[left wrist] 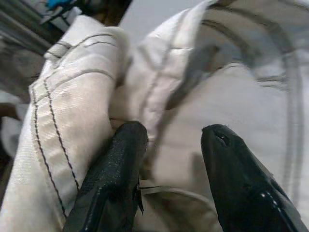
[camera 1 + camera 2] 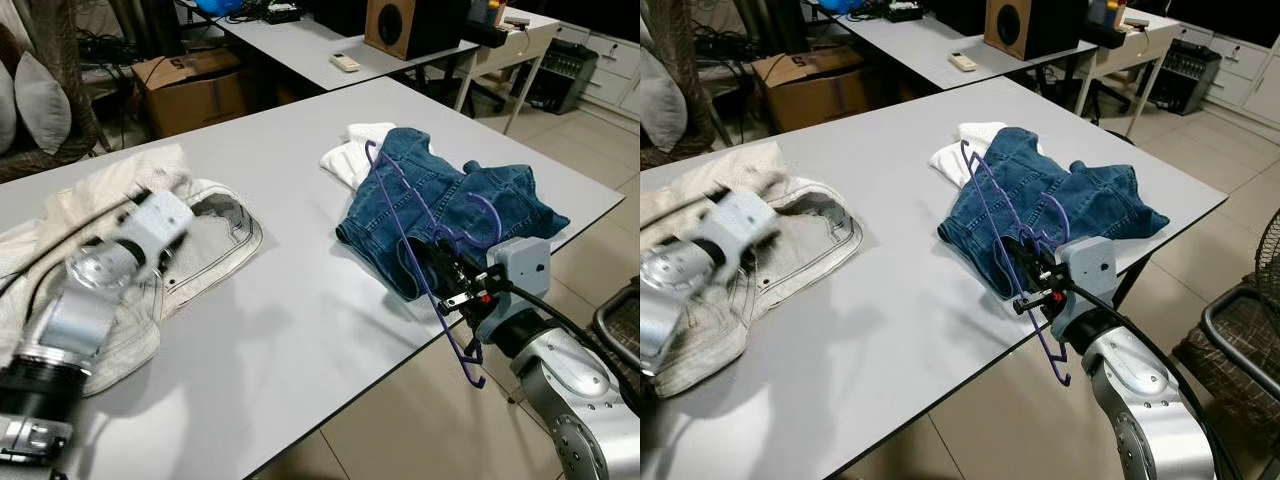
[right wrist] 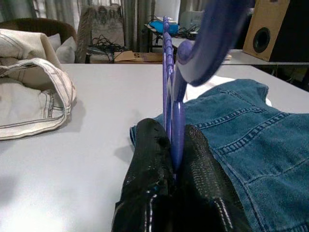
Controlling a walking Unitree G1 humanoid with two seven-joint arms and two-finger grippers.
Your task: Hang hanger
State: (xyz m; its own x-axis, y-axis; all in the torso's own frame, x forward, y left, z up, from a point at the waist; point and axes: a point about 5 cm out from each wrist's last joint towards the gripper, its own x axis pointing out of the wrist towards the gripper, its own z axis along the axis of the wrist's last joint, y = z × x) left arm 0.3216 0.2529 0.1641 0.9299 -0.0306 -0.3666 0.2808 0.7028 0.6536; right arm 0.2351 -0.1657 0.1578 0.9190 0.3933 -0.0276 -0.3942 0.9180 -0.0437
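Purple hanger (image 2: pixel 420 225) being pinched fully by right gripper (image 2: pixel 455 280), table's four o'clock edge. Left gripper (image 1: pixel 169 145) gaping over cream garment (image 2: pixel 200 235), holding nothing. Advising: keeping pinch firm, lifting hanger clear of denim (image 2: pixel 450 200) without snagging.

A pale grey desk (image 2: pixel 300 300) carries a blue denim garment (image 2: pixel 450 205) just ahead of the right pincer (image 2: pixel 447 272), a white cloth (image 2: pixel 352 152) beyond it, and a cream jacket (image 2: pixel 190 240) under the left pincer (image 1: pixel 169 145).
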